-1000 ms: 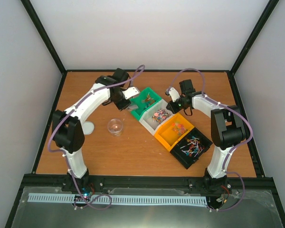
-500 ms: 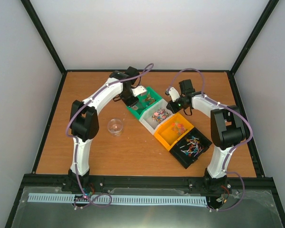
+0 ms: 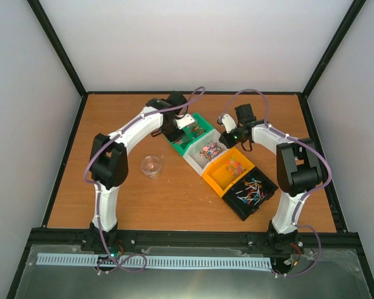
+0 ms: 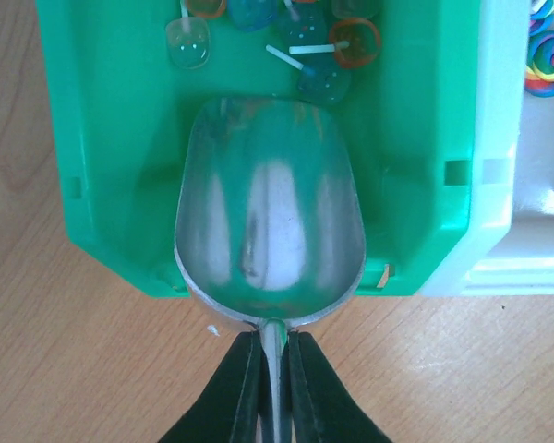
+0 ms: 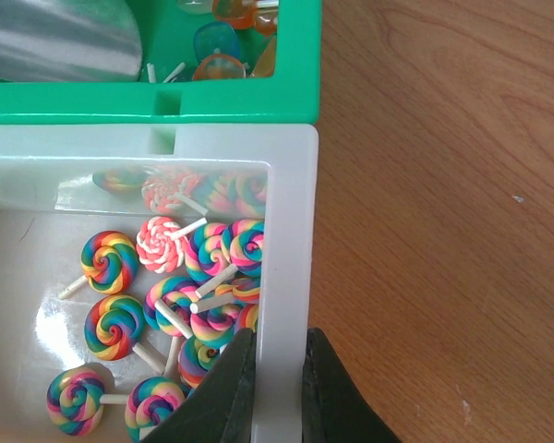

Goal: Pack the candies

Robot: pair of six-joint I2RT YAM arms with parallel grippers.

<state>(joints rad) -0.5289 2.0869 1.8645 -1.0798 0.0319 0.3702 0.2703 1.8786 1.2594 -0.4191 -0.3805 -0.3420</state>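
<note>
The candies are small lollipops sorted into a row of bins. Clear blue and orange ones [image 4: 332, 55] lie at the far end of the green bin [image 4: 111, 138]. Rainbow swirls [image 5: 189, 277] fill the white bin [image 5: 291, 231]. My left gripper [image 4: 274, 369] is shut on the thin handle of a metal scoop [image 4: 270, 203]. The empty scoop bowl hangs over the green bin's near end, short of the candies. My right gripper [image 5: 279, 369] is shut on the white bin's side wall, one finger inside and one outside.
In the top view the green bin [image 3: 186, 144], white bin [image 3: 196, 161], orange bin [image 3: 217, 180] and black bin [image 3: 242, 210] form a diagonal row. A small clear jar [image 3: 151, 166] stands on the wood to their left. Black frame rails border the table.
My left arm has swung right from beside the green bin, carrying the scoop over it. The right arm and the bins have not moved.
</note>
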